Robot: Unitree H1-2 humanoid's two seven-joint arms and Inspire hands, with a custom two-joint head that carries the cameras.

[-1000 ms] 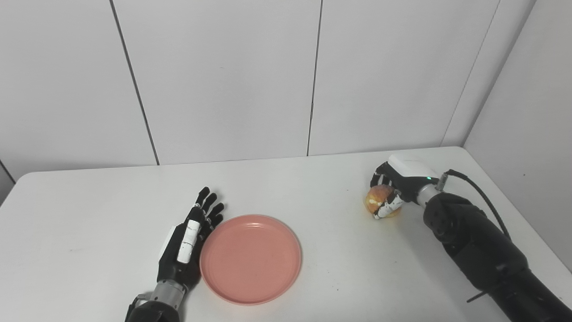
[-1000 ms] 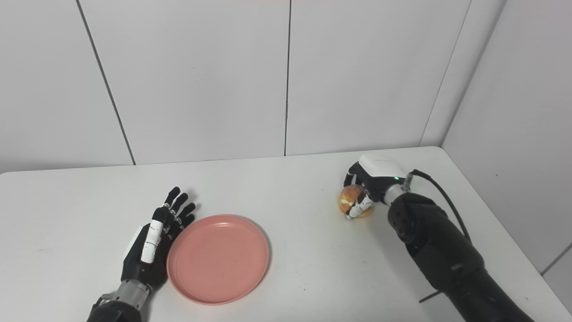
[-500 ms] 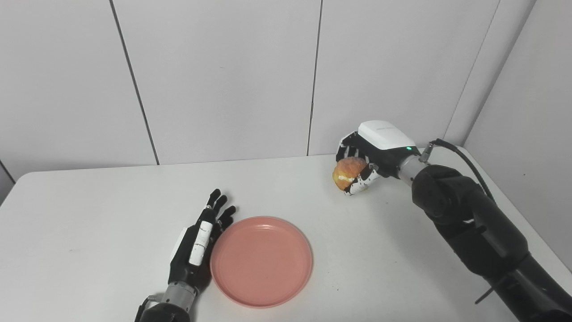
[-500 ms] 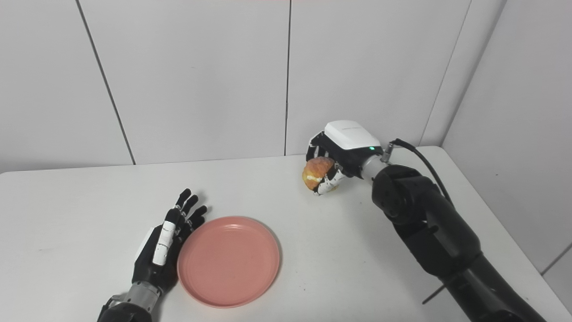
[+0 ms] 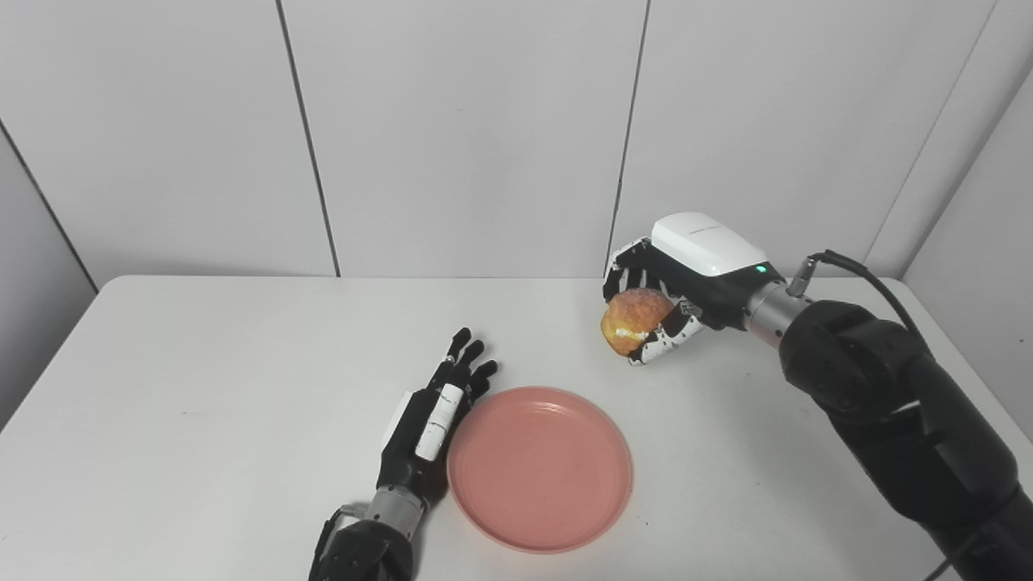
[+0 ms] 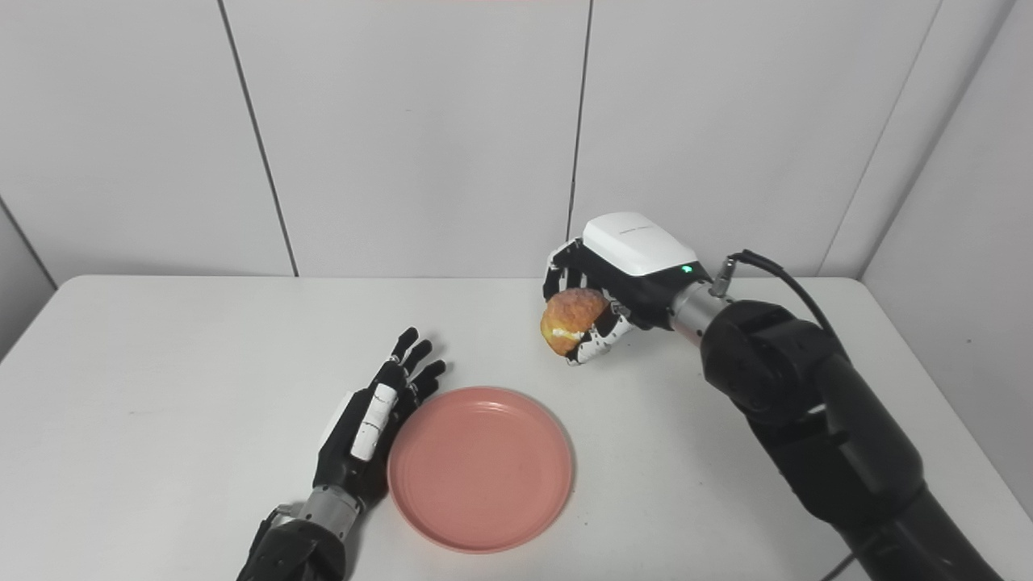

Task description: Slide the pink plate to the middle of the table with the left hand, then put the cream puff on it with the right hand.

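While the golden-brown, cream-filled puff is held off the table, the entries stand thus:

Cream puff: golden-brown round pastry with a pale cream seam (image 5: 633,320), raised above the white tabletop, beyond and to the right of the plate, not yet over it.

Right hand: black-and-white fingered hand with a white back shell (image 5: 672,297), fingers curled around the puff from above and behind, thumb under it; arm enters from the right.

Pink plate: round, shallow, salmon-pink plastic plate (image 5: 540,467), flat on the table, near the front edge and close to the middle; nothing on it.

Left hand: black hand with a white strip along one finger (image 5: 428,424), palm facing the plate, fingers straight and slightly fanned, its side against the plate's left rim; it holds nothing.

Table: white, rounded-corner tabletop (image 5: 202,387), backed by grey panelled walls.

Progress: plate slide appears done or all but done; puff picked up; carrying it over the plate, lowering and letting go remain.
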